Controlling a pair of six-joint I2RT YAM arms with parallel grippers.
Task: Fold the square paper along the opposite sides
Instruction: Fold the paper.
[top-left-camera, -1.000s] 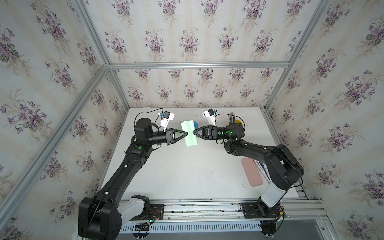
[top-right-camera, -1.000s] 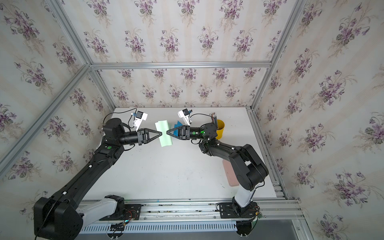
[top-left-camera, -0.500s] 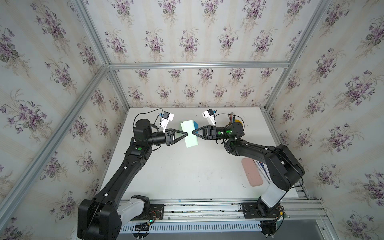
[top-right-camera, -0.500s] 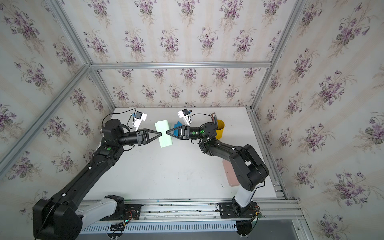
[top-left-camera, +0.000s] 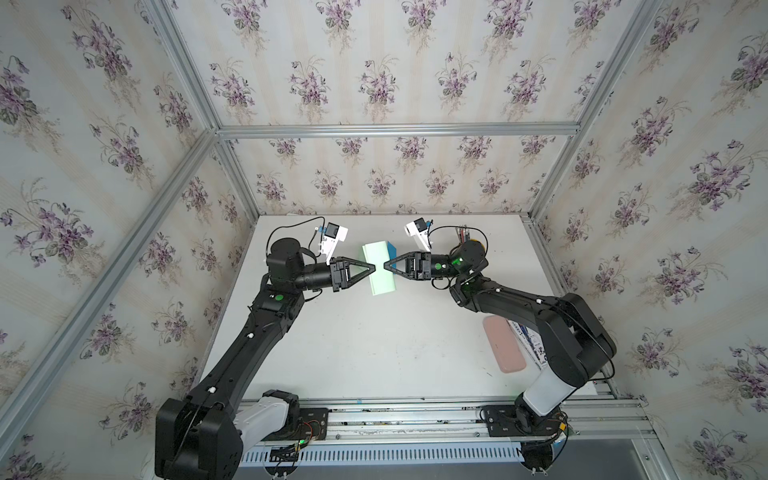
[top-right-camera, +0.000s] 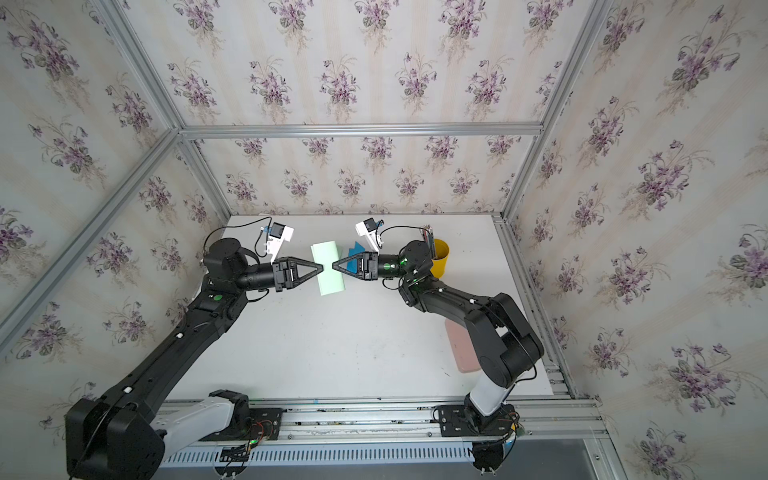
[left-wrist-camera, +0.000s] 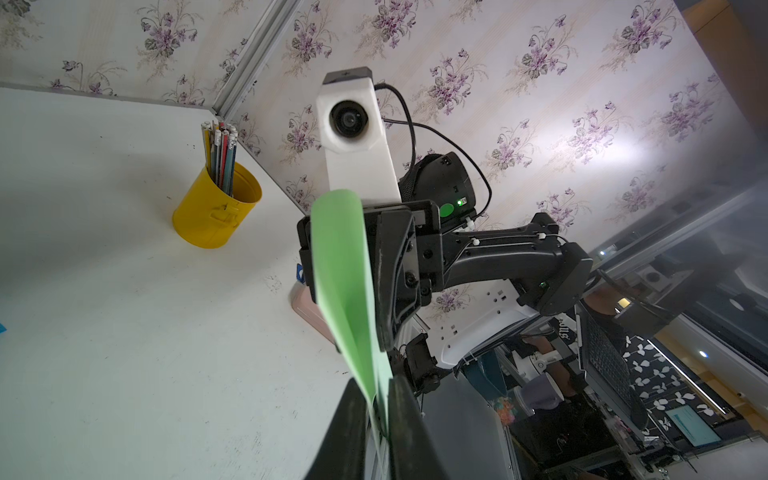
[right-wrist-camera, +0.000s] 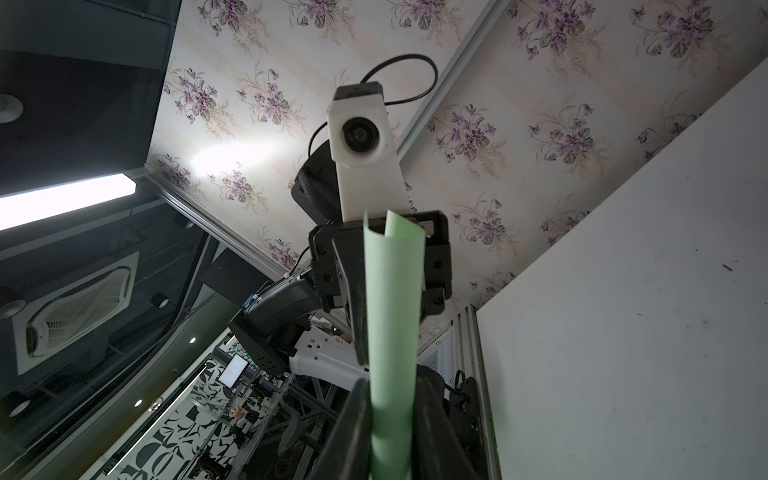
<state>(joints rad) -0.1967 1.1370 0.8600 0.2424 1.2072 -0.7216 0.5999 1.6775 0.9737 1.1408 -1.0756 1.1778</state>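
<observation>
Paper (top-left-camera: 380, 276): one, seemingly between left hand (top-left-camera: 374, 268), right hand (top-left-camera: 385, 266).

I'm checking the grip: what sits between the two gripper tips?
The curled green paper, pinched from opposite sides by the left gripper and the right gripper, whose tips nearly meet. Both top views show it.

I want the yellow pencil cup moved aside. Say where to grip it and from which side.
Probably best: grip the yellow cup by its rim wall, one finger inside, one outside, straight down from above. It stands upright with an open mouth, and the pencils bunch against one part of the rim, so pick the free part opposite them.
</observation>
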